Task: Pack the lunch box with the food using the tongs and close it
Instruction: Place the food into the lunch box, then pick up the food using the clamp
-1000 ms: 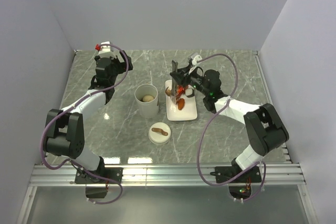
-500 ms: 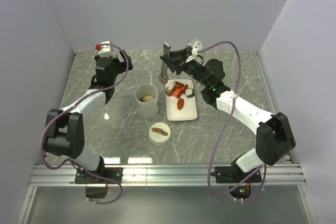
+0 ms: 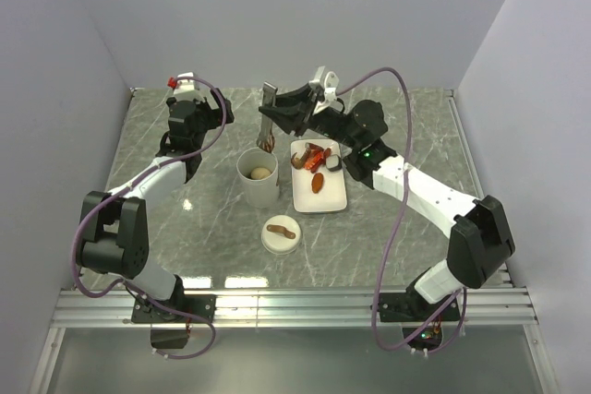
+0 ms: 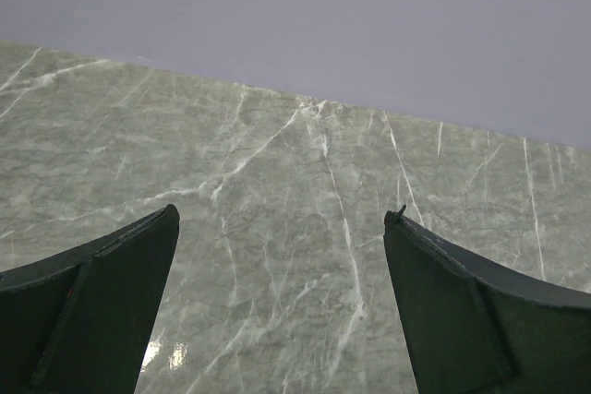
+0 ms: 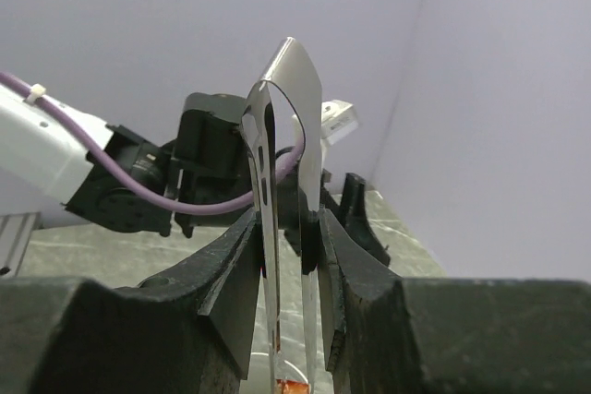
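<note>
My right gripper (image 3: 280, 115) is shut on the slim grey metal tongs (image 3: 268, 119), which point down behind the white cylindrical lunch box (image 3: 259, 179). In the right wrist view my fingers (image 5: 235, 265) squeeze the tongs (image 5: 284, 126), and their tips pinch a red-orange piece of food (image 5: 295, 387). A beige ball (image 3: 261, 173) lies inside the lunch box. More food (image 3: 317, 157) sits on the white plate (image 3: 332, 198). The cream lid (image 3: 279, 235) with its brown strap lies on the table in front of the lunch box. My left gripper (image 4: 282, 212) is open over bare marble.
The left arm (image 3: 189, 110) rests at the back left near the wall. The grey walls enclose the marble table (image 3: 416, 136) on three sides. The plate stands just right of the lunch box, with the lid near both.
The right gripper has swung left with the tongs and a piece of food, from over the plate to just behind the lunch box. The left arm has stayed still.
</note>
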Motion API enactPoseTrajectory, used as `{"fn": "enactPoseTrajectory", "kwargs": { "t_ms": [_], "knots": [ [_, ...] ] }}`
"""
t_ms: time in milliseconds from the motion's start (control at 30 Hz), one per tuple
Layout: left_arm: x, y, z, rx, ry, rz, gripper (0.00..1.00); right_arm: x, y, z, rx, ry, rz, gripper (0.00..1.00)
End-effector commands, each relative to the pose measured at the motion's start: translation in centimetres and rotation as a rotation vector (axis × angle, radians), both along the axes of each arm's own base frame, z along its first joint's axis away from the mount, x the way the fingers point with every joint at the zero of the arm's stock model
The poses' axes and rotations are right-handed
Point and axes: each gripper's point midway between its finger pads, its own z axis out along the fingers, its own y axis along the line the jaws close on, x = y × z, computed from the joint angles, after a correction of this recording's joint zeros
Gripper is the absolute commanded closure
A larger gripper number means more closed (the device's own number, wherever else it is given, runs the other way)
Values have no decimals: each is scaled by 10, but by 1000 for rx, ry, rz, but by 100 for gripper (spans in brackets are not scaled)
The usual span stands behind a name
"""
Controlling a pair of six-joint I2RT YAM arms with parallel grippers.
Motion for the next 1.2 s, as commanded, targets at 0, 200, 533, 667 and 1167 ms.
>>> {"fn": "enactPoseTrajectory", "kwargs": {
  "t_ms": [0,200,533,667,1167],
  "knots": [
    [6,-2,24,-1,-61,-2,1,-16,7,27,31,-65,78,74],
    [6,-2,25,-2,-62,-4,1,-15,14,24,18,-57,92,58],
    [6,-2,24,-1,-61,-4,1,-15,8,27,43,-70,57,56],
    [6,-2,23,-1,-59,-4,1,-13,-4,30,53,-82,-14,57],
    [6,-2,24,-3,-62,-4,1,27,-91,14,96,-59,-504,57]
  ]
}}
